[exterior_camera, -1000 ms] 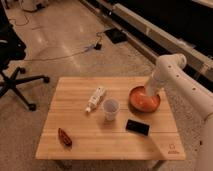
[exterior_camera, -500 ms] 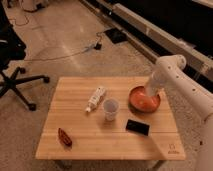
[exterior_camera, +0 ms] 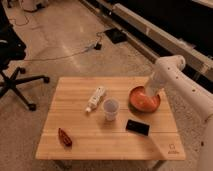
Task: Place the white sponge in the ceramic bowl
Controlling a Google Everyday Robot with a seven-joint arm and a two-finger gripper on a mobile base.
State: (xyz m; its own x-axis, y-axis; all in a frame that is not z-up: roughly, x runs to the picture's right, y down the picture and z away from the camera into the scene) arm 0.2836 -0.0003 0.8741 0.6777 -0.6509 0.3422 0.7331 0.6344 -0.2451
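Note:
The ceramic bowl (exterior_camera: 141, 104) is orange-red and stands on the right side of the wooden table (exterior_camera: 85, 140). My white arm comes in from the right and reaches down over the bowl. My gripper (exterior_camera: 149, 95) is over the bowl's far side, above its rim. I cannot make out a white sponge at the gripper or in the bowl; the arm hides that spot.
A long white object (exterior_camera: 95, 99) lies left of the bowl. A white cup (exterior_camera: 110, 109) stands at the table's middle. A black phone (exterior_camera: 137, 127) lies in front of the bowl. A red-brown item (exterior_camera: 64, 137) lies at front left. An office chair (exterior_camera: 12, 65) stands at left.

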